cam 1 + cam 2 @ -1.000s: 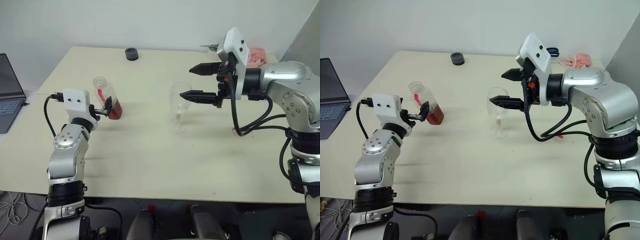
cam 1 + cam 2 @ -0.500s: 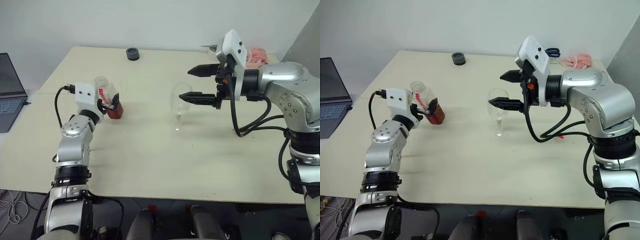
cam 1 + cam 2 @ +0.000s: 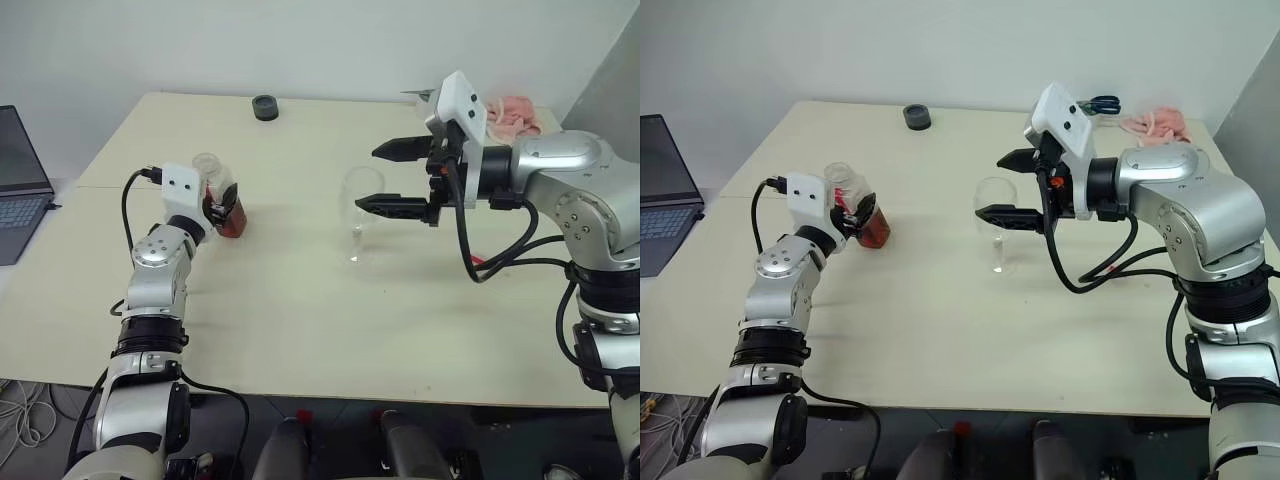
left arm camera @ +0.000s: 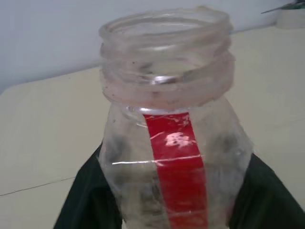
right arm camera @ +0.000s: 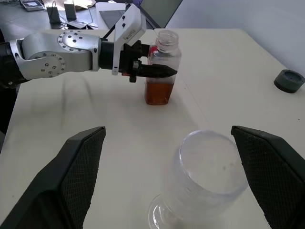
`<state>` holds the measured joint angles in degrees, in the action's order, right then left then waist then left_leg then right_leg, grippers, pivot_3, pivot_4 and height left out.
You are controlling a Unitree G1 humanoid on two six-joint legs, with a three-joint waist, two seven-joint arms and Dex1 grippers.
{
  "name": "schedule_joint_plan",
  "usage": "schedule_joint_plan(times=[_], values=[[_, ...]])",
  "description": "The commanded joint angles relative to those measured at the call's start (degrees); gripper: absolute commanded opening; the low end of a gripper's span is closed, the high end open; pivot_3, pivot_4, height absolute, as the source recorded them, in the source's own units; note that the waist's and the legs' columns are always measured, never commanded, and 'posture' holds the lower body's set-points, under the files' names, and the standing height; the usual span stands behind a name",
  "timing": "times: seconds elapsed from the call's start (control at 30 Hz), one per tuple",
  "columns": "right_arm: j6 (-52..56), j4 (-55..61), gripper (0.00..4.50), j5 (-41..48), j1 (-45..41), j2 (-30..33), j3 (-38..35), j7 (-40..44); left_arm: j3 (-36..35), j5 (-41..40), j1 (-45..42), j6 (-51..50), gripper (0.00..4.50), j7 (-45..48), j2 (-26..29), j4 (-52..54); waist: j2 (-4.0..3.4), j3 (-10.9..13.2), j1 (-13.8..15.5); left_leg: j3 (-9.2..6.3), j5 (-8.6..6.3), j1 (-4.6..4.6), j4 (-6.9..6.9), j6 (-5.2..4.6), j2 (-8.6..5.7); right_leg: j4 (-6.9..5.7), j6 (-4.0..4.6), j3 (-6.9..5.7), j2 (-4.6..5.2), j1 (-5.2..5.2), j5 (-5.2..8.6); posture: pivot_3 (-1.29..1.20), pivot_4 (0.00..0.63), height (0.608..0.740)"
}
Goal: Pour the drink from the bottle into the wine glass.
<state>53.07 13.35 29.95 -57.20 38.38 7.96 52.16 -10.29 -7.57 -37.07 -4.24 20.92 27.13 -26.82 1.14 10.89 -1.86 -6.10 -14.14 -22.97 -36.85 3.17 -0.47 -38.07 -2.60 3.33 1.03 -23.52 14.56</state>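
The left arm reaches forward from the near left, forearm rising toward the far side, and its left claw [image 3: 222, 207] points away from the robot roughly level, its black fingers [image 5: 157, 71] closed on the bottle [image 3: 219, 199]. The right arm comes in from the right, elbow bent, wrist turned so the right claw [image 3: 390, 178] points left, its two fingers spread wide apart, one above the other, gripping nothing.
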Motion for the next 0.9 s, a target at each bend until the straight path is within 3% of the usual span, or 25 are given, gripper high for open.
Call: schedule_joint_plan(times=[0.03, 0.27, 0.43, 0.6, 0.9], values=[[-0.9, 1.8, 4.5, -0.6, 0.1, 0.8, -0.9, -0.3, -0.4, 0.5, -1.4, 2.2, 1.84, 0.2, 1.3, 1.7, 0.0, 0.0, 0.0, -0.01, 0.0, 0.0, 0.0, 0.0, 0.01, 0.0, 0.0, -0.01, 0.0, 0.0, 0.0, 0.0, 0.15, 0.74], [-3.3, 1.4, 4.5, -3.5, 6.2, 3.8, -3.1, -1.6, 0.1, -0.2, -3.2, -0.5, 1.83, 2.2, 3.6, 7.4, 0.0, 0.0, 0.1, -0.07, 0.0, -0.06, 0.0, 0.0, 0.0, 0.04, 0.0, -0.08, 0.01, 0.0, 0.0, 0.0, 0.15, 0.74], [-14.3, 2.1, 4.5, -3.2, 22.6, 6.0, -13.8, -1.2, 5.6, 3.6, -9.2, -2.7, 1.82, 4.6, 4.7, 12.6, 0.11, 0.0, 1.4, -0.27, 0.0, -0.27, -0.11, 0.0, -0.06, 0.11, -0.01, -0.34, 0.09, 0.04, 0.0, 0.0, 0.15, 0.74], [-20.4, 9.4, 4.5, -2.7, 34.8, 2.2, -17.1, -3.8, 14.3, 13.6, -14.3, 5.5, 1.82, 4.8, 4.5, 9.0, 0.09, 0.0, 1.3, -0.21, 0.01, -0.18, -0.07, 0.01, -0.1, 0.06, -0.01, -0.31, 0.08, 0.06, 0.0, 0.0, 0.15, 0.74], [-19.0, 18.3, 4.5, -2.1, 40.6, -0.3, -16.7, -9.8, 21.8, 21.9, -20.6, 20.3, 1.82, 2.6, 1.4, -3.0, 0.08, 0.0, -0.1, -0.07, 0.06, 0.05, -0.1, -0.07, 0.04, -0.07, -0.02, -0.05, -0.19, 0.12, 0.01, 0.0, 0.15, 0.74]])
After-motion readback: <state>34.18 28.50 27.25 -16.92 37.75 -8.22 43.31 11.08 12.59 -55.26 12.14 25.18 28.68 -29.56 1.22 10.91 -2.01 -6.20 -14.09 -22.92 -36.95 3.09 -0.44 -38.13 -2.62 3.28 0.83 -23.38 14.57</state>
